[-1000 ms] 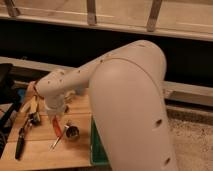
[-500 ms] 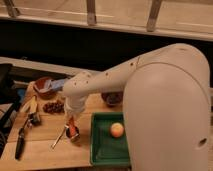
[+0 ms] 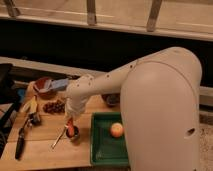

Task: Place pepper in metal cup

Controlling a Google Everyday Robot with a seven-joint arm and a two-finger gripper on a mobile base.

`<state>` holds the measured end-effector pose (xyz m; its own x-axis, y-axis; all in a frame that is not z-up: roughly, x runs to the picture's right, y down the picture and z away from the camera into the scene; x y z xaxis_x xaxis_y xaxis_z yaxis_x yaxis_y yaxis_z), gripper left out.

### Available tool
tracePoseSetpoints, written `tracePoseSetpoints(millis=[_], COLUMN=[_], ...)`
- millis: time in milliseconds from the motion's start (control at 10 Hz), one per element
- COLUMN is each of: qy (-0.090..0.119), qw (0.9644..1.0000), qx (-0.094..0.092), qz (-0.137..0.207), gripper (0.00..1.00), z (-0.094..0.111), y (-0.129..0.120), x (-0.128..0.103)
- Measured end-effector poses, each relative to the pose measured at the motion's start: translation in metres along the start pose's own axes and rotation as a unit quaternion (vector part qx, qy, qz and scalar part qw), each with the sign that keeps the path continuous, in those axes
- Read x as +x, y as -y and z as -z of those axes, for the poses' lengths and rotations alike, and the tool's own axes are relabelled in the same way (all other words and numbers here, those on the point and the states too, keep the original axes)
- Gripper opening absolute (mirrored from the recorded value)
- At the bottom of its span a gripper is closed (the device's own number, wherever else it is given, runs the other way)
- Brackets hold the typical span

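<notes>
My gripper [image 3: 70, 120] points straight down over the left middle of the wooden table, at the end of the white arm. It is shut on the pepper [image 3: 71, 128], a slim red-orange chili that hangs upright from its tip. The pepper's lower end reaches into the metal cup [image 3: 74, 133], a small shiny cup directly below the gripper. The cup's thin handle [image 3: 58, 141] runs out toward the front left. How deep the pepper sits in the cup is hidden by the cup's rim.
A green tray [image 3: 102, 150] holding a round orange fruit [image 3: 116, 130] lies just right of the cup. A maroon bowl [image 3: 43, 86], a pile of brown pieces [image 3: 54, 106] and a black-handled tool [image 3: 21, 142] lie to the left. The big arm shell [image 3: 165, 115] fills the right side.
The arm's bulk has swung right, uncovering the green tray and fruit. The gripper has moved right over the cup with the pepper, now upright at the cup's mouth.
</notes>
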<state>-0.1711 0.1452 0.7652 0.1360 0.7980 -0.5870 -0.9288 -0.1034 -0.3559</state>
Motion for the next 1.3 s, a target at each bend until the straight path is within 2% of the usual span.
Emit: tracePoseSetpoints(millis=[300,500,900,1300], qy=[-0.003,-0.008,-0.027,-0.054], qw=[1.0000,0.9999,0.9994,0.9981], qx=[-0.004,0.001,0.020,0.030], qz=[0.004,0.006,0.005,-0.001], gripper=[0.00,0.00,0.00,0.00], z=[-0.009,-0.009,-0.005,-0.009], y=[-0.008,-0.009,-0.011,-0.009], x=[-0.002,0.001,0.017,0.035])
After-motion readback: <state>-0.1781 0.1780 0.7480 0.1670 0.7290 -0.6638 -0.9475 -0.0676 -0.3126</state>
